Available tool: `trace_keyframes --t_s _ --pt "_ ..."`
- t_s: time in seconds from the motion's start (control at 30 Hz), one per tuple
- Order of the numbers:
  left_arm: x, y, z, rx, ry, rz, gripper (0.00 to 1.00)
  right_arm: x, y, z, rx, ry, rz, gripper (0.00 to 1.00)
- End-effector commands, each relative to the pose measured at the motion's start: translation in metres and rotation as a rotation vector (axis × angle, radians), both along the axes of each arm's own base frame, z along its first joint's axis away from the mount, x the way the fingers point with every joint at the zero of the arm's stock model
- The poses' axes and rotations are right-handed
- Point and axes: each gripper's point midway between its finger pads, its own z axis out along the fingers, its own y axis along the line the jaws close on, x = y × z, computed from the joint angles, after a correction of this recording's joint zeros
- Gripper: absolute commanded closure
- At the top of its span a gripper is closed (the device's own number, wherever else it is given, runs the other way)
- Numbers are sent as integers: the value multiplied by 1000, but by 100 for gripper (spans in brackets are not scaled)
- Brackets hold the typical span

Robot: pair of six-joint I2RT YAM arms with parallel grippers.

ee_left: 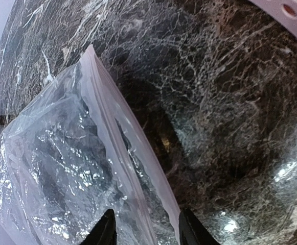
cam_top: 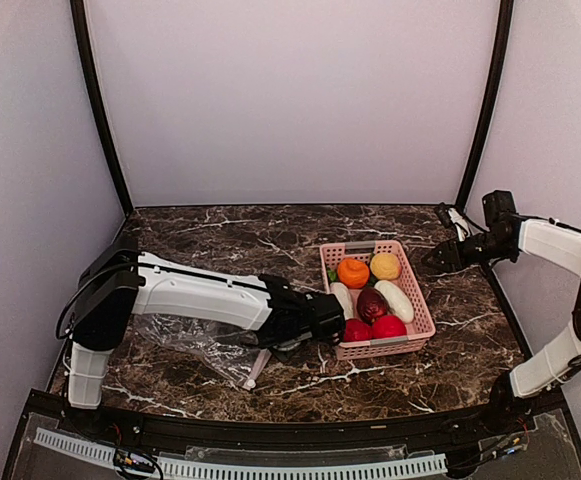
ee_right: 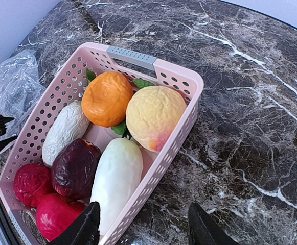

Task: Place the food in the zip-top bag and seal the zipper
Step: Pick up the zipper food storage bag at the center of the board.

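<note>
The clear zip-top bag (cam_top: pixel 185 338) lies flat on the marble at the left, empty as far as I can see. My left gripper (cam_top: pixel 308 328) is open low over its mouth end. In the left wrist view the fingers (ee_left: pixel 105 232) straddle the whitish-pink zipper (ee_left: pixel 133 153) of the bag (ee_left: pixel 51 168) without closing on it. The food lies in the pink basket (cam_top: pixel 360 244): an orange ball (ee_right: pixel 106 98), a yellow ball (ee_right: pixel 155 117), two white pieces (ee_right: pixel 116 178), a maroon fruit (ee_right: pixel 75 167), red fruits (ee_right: pixel 31 182) and green leaves (ee_right: pixel 120 128). My right gripper (ee_right: pixel 144 227) is open above the marble to the right of the basket.
The dark marble table (cam_top: pixel 270 240) is enclosed by pale walls and black corner posts (cam_top: pixel 100 110). The basket's corner shows at the top right of the left wrist view (ee_left: pixel 291 10). The crumpled bag also shows beyond the basket in the right wrist view (ee_right: pixel 15 81).
</note>
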Motion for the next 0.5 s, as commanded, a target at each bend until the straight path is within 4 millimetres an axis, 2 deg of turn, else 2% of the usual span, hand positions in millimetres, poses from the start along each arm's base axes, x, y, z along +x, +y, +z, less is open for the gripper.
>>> trace_keyframes --t_s 0.0,0.13,0.27,0.4,0.47 --pt "3 12 5 71 -47 36 60 0 1 -4 3 -1 14 44" --pt "5 21 0 119 -70 55 66 0 1 -6 4 4 17 44" --pt "6 25 0 139 -83 69 80 -1 2 -6 6 7 18 44" --pt "8 33 6 175 -108 80 96 -2 2 -5 7 4 22 44" --pt "9 38 13 204 -125 83 99 -2 3 -5 13 6 23 44"
